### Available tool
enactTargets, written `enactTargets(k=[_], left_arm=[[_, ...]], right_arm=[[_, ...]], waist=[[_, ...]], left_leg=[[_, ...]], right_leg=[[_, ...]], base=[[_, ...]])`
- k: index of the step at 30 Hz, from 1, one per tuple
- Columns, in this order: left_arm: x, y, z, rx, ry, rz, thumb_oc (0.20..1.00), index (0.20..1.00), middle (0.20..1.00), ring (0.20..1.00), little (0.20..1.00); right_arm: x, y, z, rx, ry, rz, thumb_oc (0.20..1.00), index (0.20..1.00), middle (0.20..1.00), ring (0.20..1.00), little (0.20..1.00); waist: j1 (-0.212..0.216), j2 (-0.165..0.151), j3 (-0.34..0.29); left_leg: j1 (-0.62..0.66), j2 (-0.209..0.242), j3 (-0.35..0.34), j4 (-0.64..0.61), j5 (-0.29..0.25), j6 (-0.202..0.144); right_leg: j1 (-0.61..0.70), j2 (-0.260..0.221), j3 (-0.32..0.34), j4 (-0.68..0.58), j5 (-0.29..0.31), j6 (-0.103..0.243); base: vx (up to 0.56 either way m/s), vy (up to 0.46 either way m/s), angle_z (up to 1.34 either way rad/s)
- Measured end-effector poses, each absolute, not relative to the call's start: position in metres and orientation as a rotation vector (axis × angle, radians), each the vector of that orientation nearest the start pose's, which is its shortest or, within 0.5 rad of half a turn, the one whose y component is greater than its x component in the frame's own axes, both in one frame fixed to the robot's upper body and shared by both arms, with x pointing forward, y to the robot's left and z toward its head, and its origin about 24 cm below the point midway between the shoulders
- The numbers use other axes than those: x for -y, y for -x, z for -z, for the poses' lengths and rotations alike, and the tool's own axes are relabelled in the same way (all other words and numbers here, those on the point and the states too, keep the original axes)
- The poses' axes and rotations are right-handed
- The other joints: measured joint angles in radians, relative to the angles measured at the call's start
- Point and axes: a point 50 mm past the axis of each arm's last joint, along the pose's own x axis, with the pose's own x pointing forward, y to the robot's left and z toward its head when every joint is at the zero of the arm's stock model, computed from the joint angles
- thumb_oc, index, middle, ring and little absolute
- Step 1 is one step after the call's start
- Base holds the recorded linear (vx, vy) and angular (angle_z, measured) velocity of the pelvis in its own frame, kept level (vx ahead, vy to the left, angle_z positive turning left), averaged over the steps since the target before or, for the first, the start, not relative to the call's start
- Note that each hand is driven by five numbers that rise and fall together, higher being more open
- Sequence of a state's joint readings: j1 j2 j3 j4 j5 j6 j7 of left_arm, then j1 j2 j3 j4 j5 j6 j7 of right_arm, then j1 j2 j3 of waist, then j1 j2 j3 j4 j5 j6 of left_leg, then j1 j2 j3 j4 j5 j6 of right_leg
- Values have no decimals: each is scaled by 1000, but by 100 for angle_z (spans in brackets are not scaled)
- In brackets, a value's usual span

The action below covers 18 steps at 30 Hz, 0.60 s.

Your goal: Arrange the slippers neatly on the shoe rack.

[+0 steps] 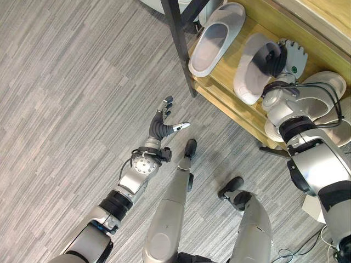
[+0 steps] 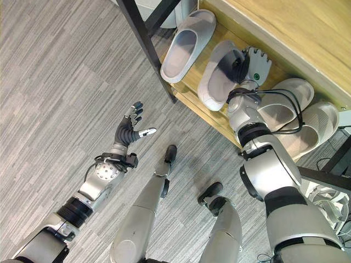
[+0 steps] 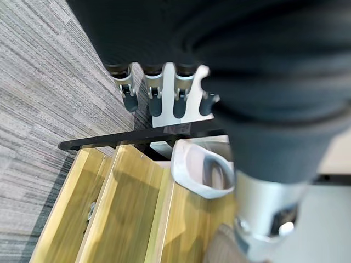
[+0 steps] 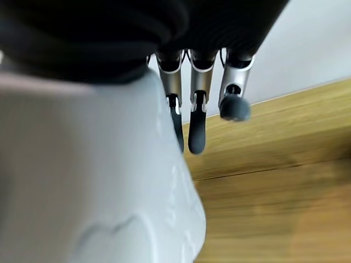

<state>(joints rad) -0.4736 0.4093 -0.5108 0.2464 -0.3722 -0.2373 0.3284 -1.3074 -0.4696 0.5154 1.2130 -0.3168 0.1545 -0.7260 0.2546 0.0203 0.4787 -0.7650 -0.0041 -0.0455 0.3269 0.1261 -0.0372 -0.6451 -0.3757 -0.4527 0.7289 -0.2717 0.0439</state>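
Pale grey slipper (image 1: 253, 70) (moulded, rounded) under right hand (image 1: 286, 59); on rack (image 1: 230, 104).

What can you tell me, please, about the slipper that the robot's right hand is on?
The slipper is pale grey-white, an open-toed slide with a broad strap, of what looks like moulded foam. It lies sole down on the wooden shelf of the shoe rack, beside a matching slipper. The right hand rests on its strap end, fingers straight beside it in the wrist view.
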Motion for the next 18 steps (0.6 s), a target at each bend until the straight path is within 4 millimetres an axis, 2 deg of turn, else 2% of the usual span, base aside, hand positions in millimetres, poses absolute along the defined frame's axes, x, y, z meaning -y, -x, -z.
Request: enactTargets(k=[8, 12, 17, 18], left_arm=[[-115, -318, -108, 284, -107, 186, 1000, 1000, 1000, 1000, 1000], [-110, -318, -108, 284, -104, 201, 1000, 1000, 1000, 1000, 1000], [-106, -317, -106, 280, -104, 212, 1000, 1000, 1000, 1000, 1000], [-105, -316, -104, 274, -106, 217, 1000, 1000, 1000, 1000, 1000]], right_arm=[[203, -417, -249, 315, 1140, 718, 1000, 1000, 1000, 1000, 1000], [199, -418, -251, 332, 1125, 709, 1000, 1000, 1000, 1000, 1000], [195, -419, -249, 311, 1023, 697, 1000, 1000, 1000, 1000, 1000], [187, -419, -249, 311, 890, 687, 1000, 1000, 1000, 1000, 1000]], waist=[[-4, 4, 0], [-5, 20, -9], [-17, 23, -11], [-28, 23, -11]], left_leg=[[14, 2, 1, -3, 0, -1], [17, 3, 1, -4, 0, -1], [17, 6, 2, -4, 0, -1], [17, 6, 3, -5, 0, -1]], right_leg=[[9, 1, 4, -3, 0, 0], [12, 1, 4, -1, 0, 0], [10, 1, 6, -1, 0, 0], [9, 2, 8, -3, 1, 1]], base=[[4, 1, 0], [0, 0, 0], [0, 0, 0], [1, -2, -4]])
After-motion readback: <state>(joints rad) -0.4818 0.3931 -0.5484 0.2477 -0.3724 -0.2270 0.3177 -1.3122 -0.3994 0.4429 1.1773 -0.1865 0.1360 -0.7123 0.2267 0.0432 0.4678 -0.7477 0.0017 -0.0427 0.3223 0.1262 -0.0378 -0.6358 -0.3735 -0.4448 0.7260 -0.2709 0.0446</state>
